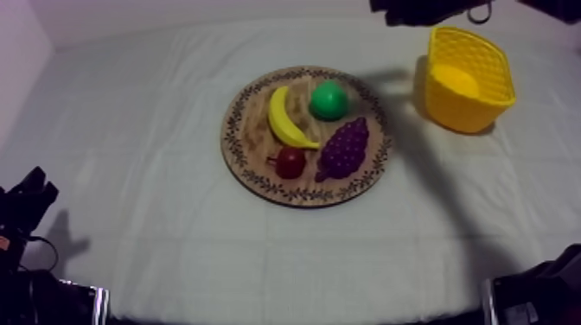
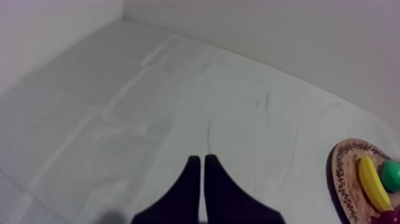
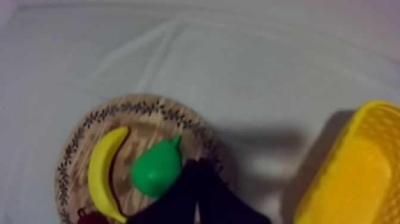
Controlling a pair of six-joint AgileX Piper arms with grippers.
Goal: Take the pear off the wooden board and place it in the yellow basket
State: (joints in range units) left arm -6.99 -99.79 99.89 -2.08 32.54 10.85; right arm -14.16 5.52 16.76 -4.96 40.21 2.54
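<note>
Hovering beside the pear [image 3: 156, 168], right pincer [image 3: 199, 164] closed (left pincer [image 2: 202, 159] too).

Your top camera sits high on the robot's side and looks down at a slant across the cloth [image 1: 130, 130]. It is far enough back to take in the whole wooden board [image 1: 246, 121] and the yellow basket [image 1: 475, 108].

Your left wrist camera rides low behind the left gripper [image 2: 202, 161]. It faces along bare cloth toward the wall [image 2: 268, 36], with part of the board at the right edge.

Your right wrist camera hangs close over the board, looking steeply down past the right gripper [image 3: 199, 168].

All three views share part of the board, the banana [image 1: 285, 117] and the pear [image 1: 329, 100]. The top and right wrist views also share the basket.
</note>
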